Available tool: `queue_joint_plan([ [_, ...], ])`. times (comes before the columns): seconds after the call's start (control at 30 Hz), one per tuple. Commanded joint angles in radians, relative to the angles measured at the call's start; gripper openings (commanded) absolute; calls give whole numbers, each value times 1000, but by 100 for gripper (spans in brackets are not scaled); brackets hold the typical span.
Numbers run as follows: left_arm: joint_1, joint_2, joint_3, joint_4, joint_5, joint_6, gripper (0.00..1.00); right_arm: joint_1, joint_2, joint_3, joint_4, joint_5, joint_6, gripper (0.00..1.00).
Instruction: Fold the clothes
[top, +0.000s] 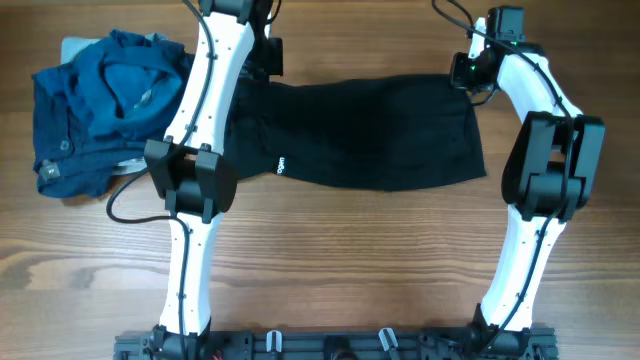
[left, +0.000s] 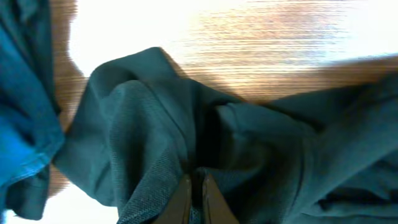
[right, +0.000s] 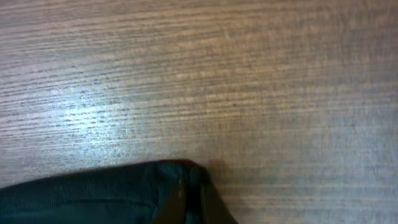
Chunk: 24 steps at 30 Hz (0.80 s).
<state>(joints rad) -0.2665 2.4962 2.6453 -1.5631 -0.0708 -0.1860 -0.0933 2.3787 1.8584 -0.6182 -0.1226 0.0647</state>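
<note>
So we've got the clothes (top: 370, 130) spread flat across the far side of the table (top: 350, 260), just right of the blue heap (top: 100, 110). Left gripper (left: 194, 196) is clamped on bunched fabric at the far left corner, and right gripper (right: 189, 196) is pinched shut on the far right corner. Looks to us like the grab for the first fold. Next up, we reckon: lift both corners together, keep the edge level and taut, and bring it toward the near edge without snagging the heap.

Overhead looks straight down; both wrist views closely share the black garment (top: 370, 130).
</note>
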Motion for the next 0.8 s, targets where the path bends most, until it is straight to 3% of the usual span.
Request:
queue_joint_plan([
  [0.0,6,-14,6,3,-100,-13,4,-18,-42,47,-58,18,45,4],
  [0.13,17,-23,6,-2,-103,-13,4,-44,-118,144,-230,13,42,4],
  [0.37,17,-32,6,-26,-103,-13,4,-46,-223,145,-422,-51,14,4],
  [0.77,58,-31,-17,-122,-94,-32,4,-103,-238,144,-789,-50,9,4],
])
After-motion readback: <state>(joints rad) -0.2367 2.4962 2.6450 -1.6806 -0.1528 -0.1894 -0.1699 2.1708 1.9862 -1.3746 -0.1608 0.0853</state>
